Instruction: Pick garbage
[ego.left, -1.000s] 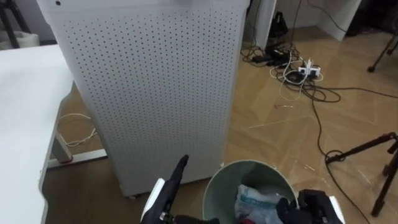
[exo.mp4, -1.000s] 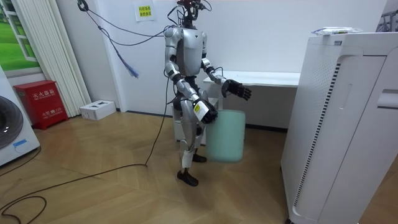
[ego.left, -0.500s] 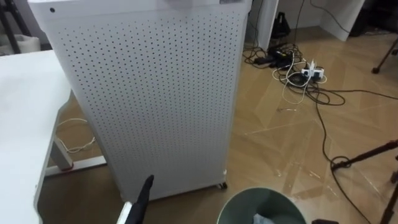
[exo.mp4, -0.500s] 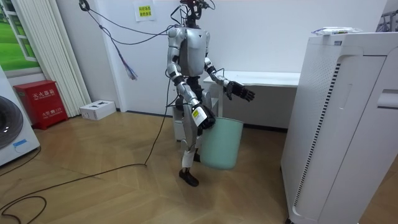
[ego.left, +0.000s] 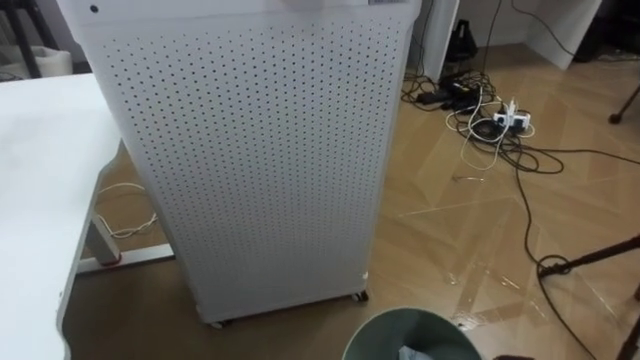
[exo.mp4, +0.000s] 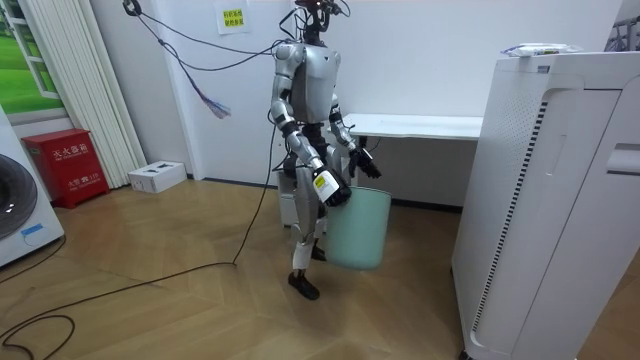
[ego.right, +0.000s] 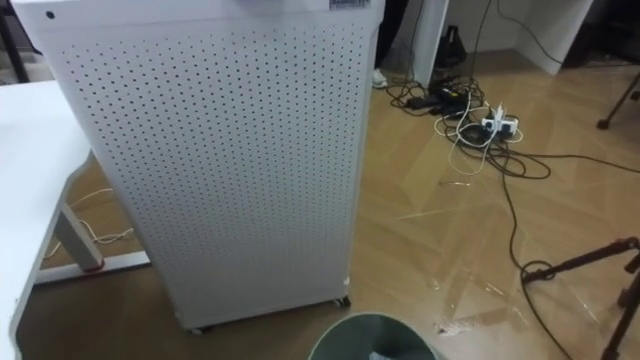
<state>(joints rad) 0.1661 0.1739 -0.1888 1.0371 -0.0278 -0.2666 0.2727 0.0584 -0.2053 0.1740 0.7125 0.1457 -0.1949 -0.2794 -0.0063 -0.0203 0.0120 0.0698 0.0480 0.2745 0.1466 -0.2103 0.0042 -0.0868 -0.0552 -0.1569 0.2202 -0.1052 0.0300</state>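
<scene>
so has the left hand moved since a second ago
Yes. In the room view the left hand has dropped from in front of the white table edge to below it and pulled back towards the body, just above the green bin.

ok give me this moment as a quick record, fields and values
robot: standing by white table, facing perforated white cabinet
bin: pale green, in front, toward robot's right
right hand: at bin's rim
left hand: free, fingers relaxed
garbage: white scrap inside bin
cables: on wood floor beyond cabinet
</scene>
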